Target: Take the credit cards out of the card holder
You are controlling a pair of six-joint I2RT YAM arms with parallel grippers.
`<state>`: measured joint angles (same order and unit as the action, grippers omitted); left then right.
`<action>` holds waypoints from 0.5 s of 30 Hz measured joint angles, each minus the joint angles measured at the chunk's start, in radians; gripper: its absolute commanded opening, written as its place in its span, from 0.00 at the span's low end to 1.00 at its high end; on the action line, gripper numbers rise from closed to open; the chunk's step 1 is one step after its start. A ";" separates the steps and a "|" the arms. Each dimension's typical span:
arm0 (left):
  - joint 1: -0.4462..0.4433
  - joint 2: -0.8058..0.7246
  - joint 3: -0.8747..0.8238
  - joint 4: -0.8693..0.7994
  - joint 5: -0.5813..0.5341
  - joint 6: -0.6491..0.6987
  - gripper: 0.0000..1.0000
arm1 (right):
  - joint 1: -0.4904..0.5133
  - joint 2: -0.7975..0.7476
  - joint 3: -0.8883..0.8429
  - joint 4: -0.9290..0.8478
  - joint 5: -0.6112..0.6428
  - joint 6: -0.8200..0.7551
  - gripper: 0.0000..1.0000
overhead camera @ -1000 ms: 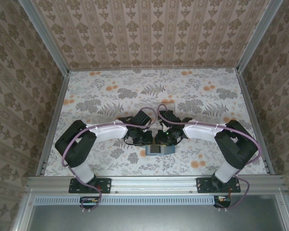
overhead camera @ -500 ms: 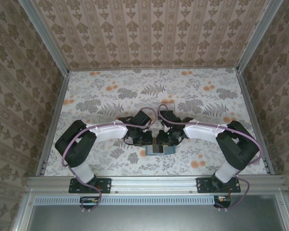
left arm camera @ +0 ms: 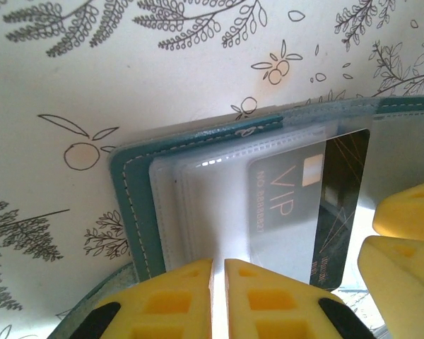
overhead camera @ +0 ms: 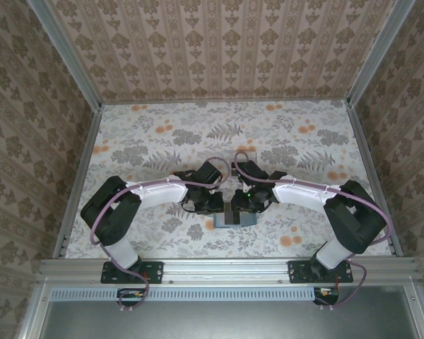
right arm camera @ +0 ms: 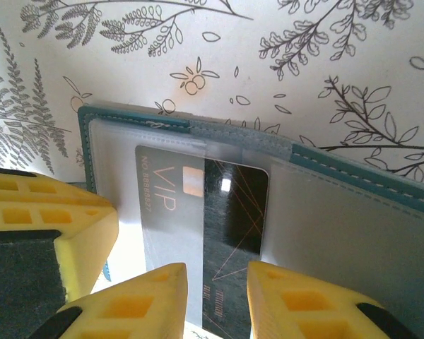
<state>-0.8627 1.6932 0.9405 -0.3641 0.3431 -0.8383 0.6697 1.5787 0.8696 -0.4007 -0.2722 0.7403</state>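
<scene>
The card holder [overhead camera: 234, 219] lay open on the flowery table [overhead camera: 162, 134], near the front edge and about in the middle, with both arms bent in over it. The left gripper [left arm camera: 218, 286] had its yellow fingers squeezed almost together on the near edge of the holder's clear pocket, and only a thin crack showed between them. The right gripper [right arm camera: 216, 300] had its fingers a little apart, not holding anything, just above one end of a credit card [right arm camera: 233, 205]. That card — dark grey with VIP on it — sat in the holder, one part under the cloudy pocket and the other part bare and shiny.
</scene>
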 measured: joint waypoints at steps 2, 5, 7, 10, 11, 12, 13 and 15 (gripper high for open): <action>-0.001 0.000 0.004 -0.004 0.000 0.000 0.12 | -0.006 -0.003 0.000 0.000 0.000 0.000 0.29; -0.006 0.000 0.016 -0.007 0.000 0.000 0.12 | -0.014 -0.003 0.000 0.000 -0.001 0.000 0.29; -0.013 0.000 0.023 -0.006 0.001 0.000 0.12 | -0.018 -0.003 -0.002 0.001 -0.002 0.000 0.29; -0.021 0.000 0.030 -0.006 0.002 0.000 0.12 | -0.023 -0.003 -0.008 0.008 -0.006 0.000 0.29; -0.024 0.000 0.032 -0.005 0.002 0.000 0.13 | -0.024 -0.003 -0.012 0.009 -0.009 0.000 0.29; -0.027 0.001 0.035 -0.005 0.002 0.000 0.12 | -0.026 -0.003 -0.015 0.009 -0.013 0.000 0.29; -0.028 0.002 0.037 -0.005 0.002 0.000 0.12 | -0.028 -0.003 -0.018 0.011 -0.015 0.000 0.29; -0.028 0.014 0.044 -0.002 0.005 0.000 0.12 | -0.032 -0.003 -0.028 0.018 -0.023 0.000 0.28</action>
<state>-0.8909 1.7077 0.9844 -0.3664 0.3481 -0.8383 0.6376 1.5757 0.8417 -0.3828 -0.2947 0.7403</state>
